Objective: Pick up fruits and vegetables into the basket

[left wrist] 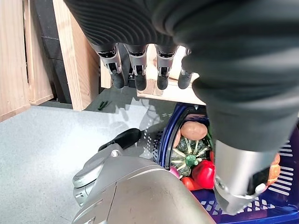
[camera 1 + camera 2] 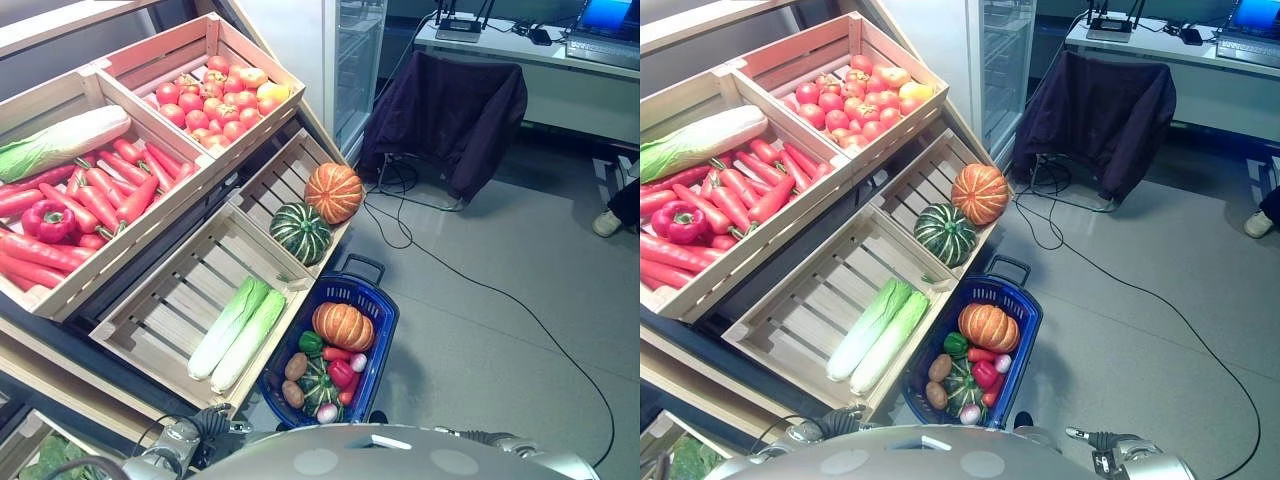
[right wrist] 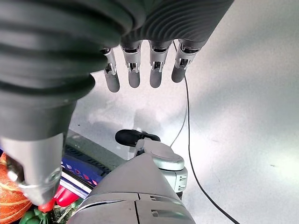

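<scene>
A blue basket (image 2: pixel 388 330) stands on the floor against the lower crate. It holds an orange pumpkin (image 2: pixel 342 325), a red pepper (image 2: pixel 342 373), a green pepper (image 2: pixel 311 343), potatoes (image 2: pixel 296 366) and a small striped squash (image 2: pixel 320 388). On the shelf above lie an orange pumpkin (image 2: pixel 333 192), a green striped pumpkin (image 2: pixel 300 232) and two long pale cabbages (image 2: pixel 240 330). My left hand (image 1: pixel 139 70) hangs beside the basket with straight fingers, holding nothing. My right hand (image 3: pixel 134 70) hangs over the bare floor, fingers straight, also holding nothing.
Upper crates hold tomatoes (image 2: pixel 210 100), long red chili peppers, a red bell pepper (image 2: pixel 47 218) and a napa cabbage (image 2: pixel 60 142). A chair draped in dark cloth (image 2: pixel 445 110) stands behind, with a cable (image 2: pixel 480 285) across the grey floor. A person's shoe (image 2: pixel 606 222) is at the right edge.
</scene>
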Tool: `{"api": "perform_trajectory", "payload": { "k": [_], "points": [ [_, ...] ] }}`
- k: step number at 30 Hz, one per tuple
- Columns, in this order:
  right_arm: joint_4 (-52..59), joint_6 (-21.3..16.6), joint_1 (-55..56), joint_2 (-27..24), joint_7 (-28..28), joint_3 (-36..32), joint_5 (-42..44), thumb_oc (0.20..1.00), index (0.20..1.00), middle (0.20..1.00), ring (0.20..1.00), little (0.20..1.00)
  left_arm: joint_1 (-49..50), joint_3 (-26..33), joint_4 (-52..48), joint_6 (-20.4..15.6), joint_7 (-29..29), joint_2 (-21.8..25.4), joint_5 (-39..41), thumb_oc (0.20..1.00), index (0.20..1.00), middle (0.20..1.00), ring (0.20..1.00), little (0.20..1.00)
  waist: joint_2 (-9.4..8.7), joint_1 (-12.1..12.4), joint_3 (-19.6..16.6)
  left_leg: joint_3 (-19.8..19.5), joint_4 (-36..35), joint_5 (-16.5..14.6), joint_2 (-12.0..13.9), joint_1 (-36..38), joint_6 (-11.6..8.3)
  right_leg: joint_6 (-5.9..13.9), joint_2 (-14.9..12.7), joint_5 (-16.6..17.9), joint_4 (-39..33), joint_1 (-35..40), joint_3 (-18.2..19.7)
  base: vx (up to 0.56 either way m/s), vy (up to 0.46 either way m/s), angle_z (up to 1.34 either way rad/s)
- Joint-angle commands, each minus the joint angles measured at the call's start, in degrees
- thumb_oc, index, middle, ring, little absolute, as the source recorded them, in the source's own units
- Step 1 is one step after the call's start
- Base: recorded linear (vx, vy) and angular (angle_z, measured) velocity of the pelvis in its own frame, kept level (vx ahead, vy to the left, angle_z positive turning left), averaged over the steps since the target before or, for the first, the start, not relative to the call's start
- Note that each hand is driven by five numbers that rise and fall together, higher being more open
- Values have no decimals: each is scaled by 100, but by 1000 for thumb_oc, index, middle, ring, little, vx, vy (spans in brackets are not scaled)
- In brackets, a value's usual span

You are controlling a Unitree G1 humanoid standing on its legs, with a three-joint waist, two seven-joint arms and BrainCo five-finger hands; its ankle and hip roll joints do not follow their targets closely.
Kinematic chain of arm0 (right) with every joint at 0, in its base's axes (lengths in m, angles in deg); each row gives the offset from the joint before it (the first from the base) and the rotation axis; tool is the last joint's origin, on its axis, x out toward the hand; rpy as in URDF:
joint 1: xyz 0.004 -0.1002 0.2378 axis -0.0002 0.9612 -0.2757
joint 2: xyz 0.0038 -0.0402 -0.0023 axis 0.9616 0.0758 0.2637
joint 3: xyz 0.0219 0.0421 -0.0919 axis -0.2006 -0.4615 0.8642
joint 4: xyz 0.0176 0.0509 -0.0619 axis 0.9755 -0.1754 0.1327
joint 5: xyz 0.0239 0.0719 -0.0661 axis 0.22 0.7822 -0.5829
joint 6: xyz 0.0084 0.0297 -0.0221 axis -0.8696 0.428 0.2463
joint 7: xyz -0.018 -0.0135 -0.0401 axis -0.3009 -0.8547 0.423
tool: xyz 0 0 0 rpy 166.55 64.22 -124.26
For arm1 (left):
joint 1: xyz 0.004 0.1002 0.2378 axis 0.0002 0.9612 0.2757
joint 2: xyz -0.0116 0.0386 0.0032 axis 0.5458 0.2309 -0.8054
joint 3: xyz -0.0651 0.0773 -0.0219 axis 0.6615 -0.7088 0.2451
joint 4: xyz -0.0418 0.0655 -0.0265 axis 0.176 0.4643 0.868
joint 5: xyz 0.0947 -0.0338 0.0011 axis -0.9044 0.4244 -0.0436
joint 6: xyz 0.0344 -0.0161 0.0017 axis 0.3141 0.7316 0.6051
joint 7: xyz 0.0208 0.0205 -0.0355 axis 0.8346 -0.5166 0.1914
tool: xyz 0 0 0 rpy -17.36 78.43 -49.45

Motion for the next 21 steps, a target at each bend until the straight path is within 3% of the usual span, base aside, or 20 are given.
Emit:
{"api": "perform_trajectory", "payload": {
  "k": [1,9,21],
  "points": [
    [-324,-15,-454,12,51,-47,17,1000,1000,1000,1000,1000,-372,87,214,3,40,6,39,1000,1000,1000,1000,1000,-67,-48,333,-110,42,-562,7,-9,-32,465,-224,-492,61,381,-130,30,1,0],
    [-252,35,-516,-18,68,64,114,1000,1000,1000,1000,1000,-386,38,108,-34,70,-20,472,1000,1000,1000,1000,1000,-24,-27,600,-144,42,-413,-4,-383,-44,450,-228,-404,61,59,-109,-25,0,-1],
    [100,63,-1076,-62,352,354,667,1000,1000,1000,1000,1000,-904,-34,-182,-365,247,-39,1412,1000,1000,1000,1000,1000,154,-52,1614,-355,42,-4,-142,-1488,14,301,-122,-137,61,-1020,-2,-123,0,6]
  ]
}}
